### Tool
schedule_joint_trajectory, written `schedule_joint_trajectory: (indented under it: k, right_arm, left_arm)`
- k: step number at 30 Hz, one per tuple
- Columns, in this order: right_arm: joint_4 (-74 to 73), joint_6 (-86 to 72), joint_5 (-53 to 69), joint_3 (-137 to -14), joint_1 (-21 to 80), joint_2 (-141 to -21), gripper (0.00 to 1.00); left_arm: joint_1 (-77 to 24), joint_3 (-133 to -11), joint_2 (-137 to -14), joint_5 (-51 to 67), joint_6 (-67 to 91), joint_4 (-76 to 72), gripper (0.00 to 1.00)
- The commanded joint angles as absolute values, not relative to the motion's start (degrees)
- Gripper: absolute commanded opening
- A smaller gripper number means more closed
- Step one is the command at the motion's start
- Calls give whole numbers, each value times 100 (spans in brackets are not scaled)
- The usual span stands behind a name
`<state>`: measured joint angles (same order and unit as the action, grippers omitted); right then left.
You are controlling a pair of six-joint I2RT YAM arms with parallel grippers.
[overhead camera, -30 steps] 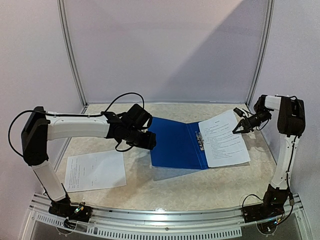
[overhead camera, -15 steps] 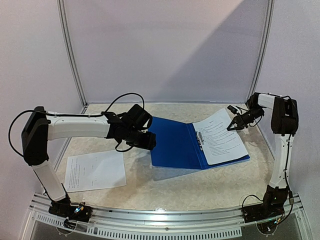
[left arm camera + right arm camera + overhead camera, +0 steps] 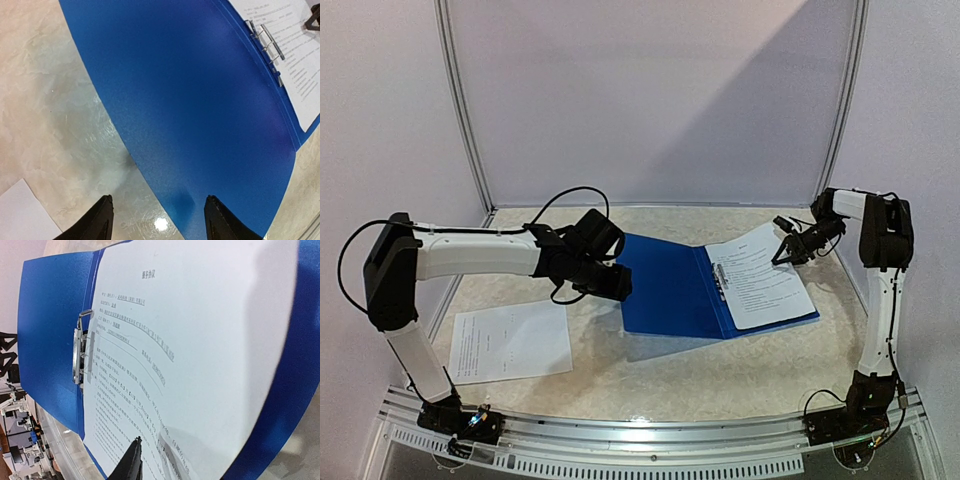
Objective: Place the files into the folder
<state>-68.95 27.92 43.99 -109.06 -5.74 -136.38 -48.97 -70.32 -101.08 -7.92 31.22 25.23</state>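
Observation:
The blue folder (image 3: 670, 285) lies open on the table, with its metal clip (image 3: 721, 280) at the spine. One of the files, a printed white sheet (image 3: 760, 280), lies over the folder's right half, its far right part still raised. A second sheet (image 3: 510, 340) lies on the table at the near left. My left gripper (image 3: 612, 282) hovers open over the left cover's edge (image 3: 200, 100), holding nothing. My right gripper (image 3: 783, 252) hangs just above the sheet's far right corner. Only one of its fingers (image 3: 132, 460) shows over the sheet (image 3: 200, 340), not pinching it.
The marbled tabletop (image 3: 650, 375) is walled by white panels at the back and both sides. A metal rail (image 3: 650, 435) carrying the arm bases runs along the near edge. The right arm's upright link (image 3: 885, 300) stands close to the folder's right edge.
The right gripper moved left and down, lowering the raised sheet toward the folder's right half, and its jaws parted. The left arm stayed still.

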Motion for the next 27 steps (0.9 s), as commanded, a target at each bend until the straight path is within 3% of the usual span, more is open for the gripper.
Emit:
schedule_joint_trajectory:
  k: [1, 9, 13, 27]
  right_arm:
    - [-6684, 2551, 4045, -10662, -534, -13305, 30]
    - [-6090, 2194, 3323, -10030, -451, -12529, 56]
    - [-5883, 2045, 3178, -9936, -448, -12265, 63]
    - [-5372, 1937, 3144, -9410, -233, -11603, 67]
  left_arm:
    - [-4869, -7132, -10182, -858, 2979, 2788, 63]
    - [-4693, -7032, -9746, -1904, 2776, 3494, 66]
    - [-4550, -6799, -9397, -1932, 2777, 3595, 67]
    - [-4470, -5563, -8474, -1743, 3414, 3799, 68]
